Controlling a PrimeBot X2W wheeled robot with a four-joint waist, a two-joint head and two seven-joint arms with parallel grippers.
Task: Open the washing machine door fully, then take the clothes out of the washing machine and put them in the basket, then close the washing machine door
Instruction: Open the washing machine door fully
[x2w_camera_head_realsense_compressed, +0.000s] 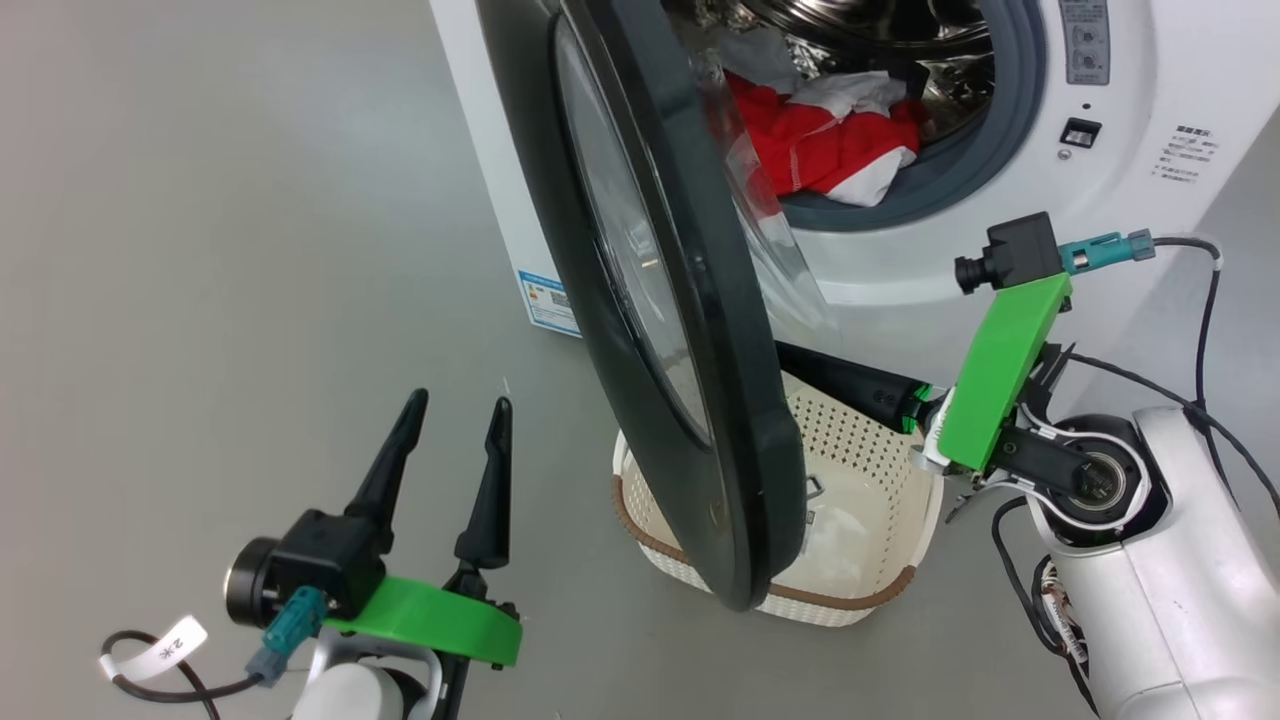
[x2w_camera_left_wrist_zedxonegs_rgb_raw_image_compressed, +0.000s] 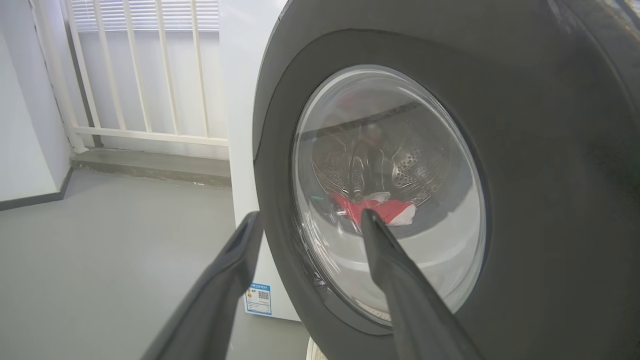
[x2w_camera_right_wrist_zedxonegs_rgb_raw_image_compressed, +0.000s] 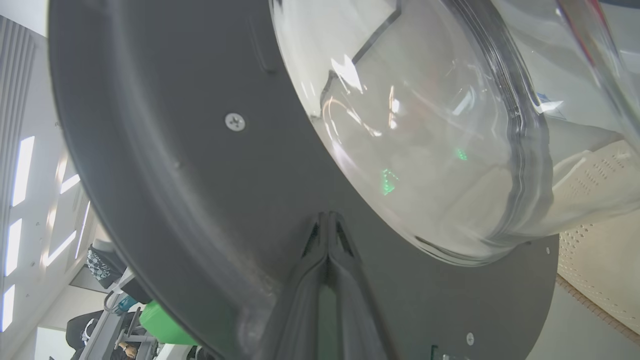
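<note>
A grey floor runs up to the white washing machine at the far right. Its black-rimmed door stands partly open, above the cream basket on the floor. Red and white clothes lie in the drum mouth. The left pincer, fingers apart and empty, hovers left of the door. The right pincer, fingers together, points at the door's inner face just below the glass bowl.

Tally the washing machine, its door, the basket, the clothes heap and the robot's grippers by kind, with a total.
washing machine: 1
washing machine door: 1
basket: 1
heap of clothes: 1
grippers: 2, left gripper and right gripper
total: 6
</note>
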